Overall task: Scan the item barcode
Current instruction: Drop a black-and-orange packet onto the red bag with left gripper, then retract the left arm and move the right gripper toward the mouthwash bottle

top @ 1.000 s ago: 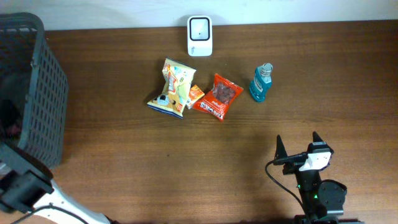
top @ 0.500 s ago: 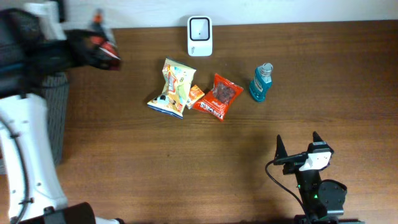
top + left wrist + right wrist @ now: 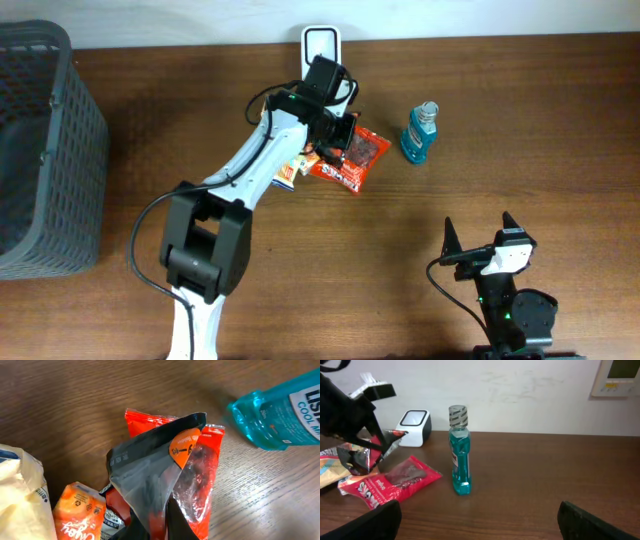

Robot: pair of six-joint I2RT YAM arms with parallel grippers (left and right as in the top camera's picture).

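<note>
My left gripper (image 3: 335,138) is shut on a small black and red packet (image 3: 150,465) with an orange round mark. It hangs just above a red snack bag (image 3: 358,162) lying on the table. The white scanner (image 3: 321,40) stands at the table's back edge, partly hidden by the left arm; it also shows in the right wrist view, scanner (image 3: 415,422). In that view the held packet (image 3: 390,442) sits left of the scanner's front. My right gripper (image 3: 478,243) stands open near the front right, with nothing between its fingers.
A blue mouthwash bottle (image 3: 420,132) stands right of the red bag. A yellow bag (image 3: 20,495) and a small orange packet (image 3: 80,515) lie to the left of it. A dark mesh basket (image 3: 40,150) fills the far left.
The left arm has swung from the basket at the far left across to the middle back, carrying the packet, and now hovers over the red bag. The right arm has not moved.
</note>
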